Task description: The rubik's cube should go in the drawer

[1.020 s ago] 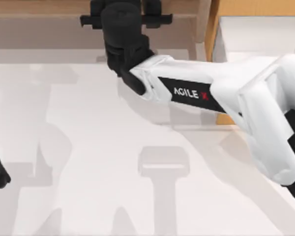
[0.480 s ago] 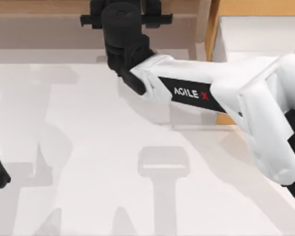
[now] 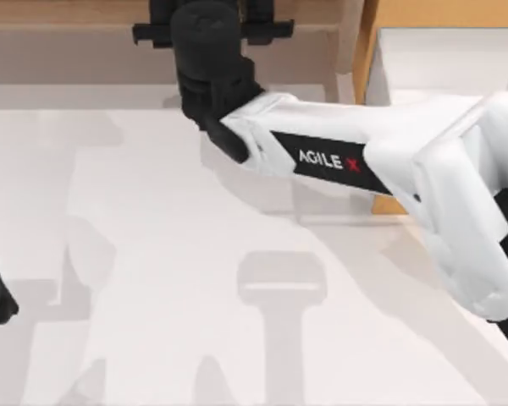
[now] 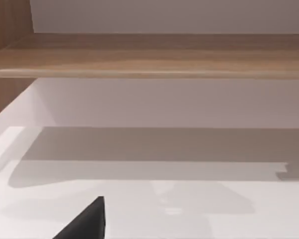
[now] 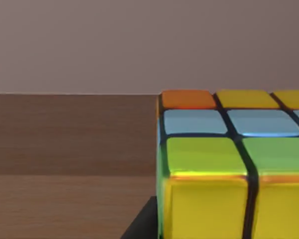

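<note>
Rubik's cube (image 5: pixel 234 164), a small block of yellow, green, pale blue and orange tiles parted by dark lines, sits close before the right wrist camera, above a brown wooden board (image 5: pixel 70 199) with a plain grey wall behind. A dark wedge shows just beside the cube's lower edge in that view, but whether it is a finger pressing the cube cannot be told.

From the top view, the right gripper (image 3: pixel 205 32), black, reaches over the brown wooden shelf (image 3: pixel 68 25) at the far edge of the table, its crossbar spanning the shelf's upper board. Whether it is clenched on the cube or released cannot be told, since the wrist body covers what lies beneath. The white right arm stretches from the table's right side diagonally to that spot.

Just right of the shelf stands the drawer (image 3: pixel 423 51), a large orange-tan wooden box with white inner walls, partly covered by the right arm.

The white table (image 3: pixel 152 279) carries only shadows. The left arm is parked at the table's left edge; its wrist view looks along the tabletop toward the shelf's board, with a dark fingertip (image 4: pixel 87 221) of the left gripper at the frame's lower edge.
</note>
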